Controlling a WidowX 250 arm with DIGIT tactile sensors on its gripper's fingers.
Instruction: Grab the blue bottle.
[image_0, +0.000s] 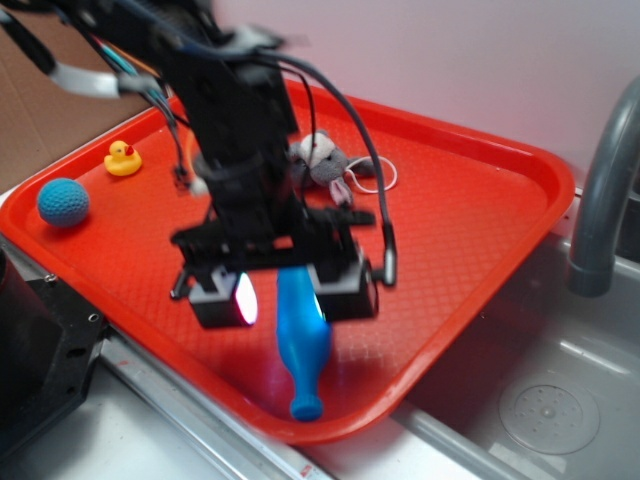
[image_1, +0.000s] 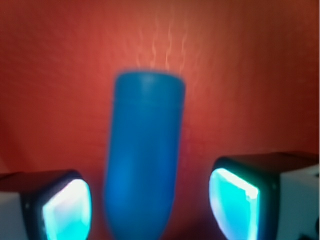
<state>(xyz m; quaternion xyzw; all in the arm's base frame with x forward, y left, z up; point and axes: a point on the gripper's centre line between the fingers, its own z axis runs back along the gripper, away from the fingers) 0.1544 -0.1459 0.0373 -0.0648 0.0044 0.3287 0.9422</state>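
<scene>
The blue bottle lies on the red tray near its front edge, neck pointing toward the front rim. My gripper hangs over the bottle's body with its jaws apart, one glowing pad on each side. In the wrist view the bottle runs up the middle between the two lit pads, with a gap of red tray showing on both sides. The pads do not touch the bottle. The gripper is open.
A grey plush mouse lies at the tray's back, partly behind the arm. A yellow rubber duck and a blue crocheted ball sit at the tray's left. A grey faucet and metal sink are right.
</scene>
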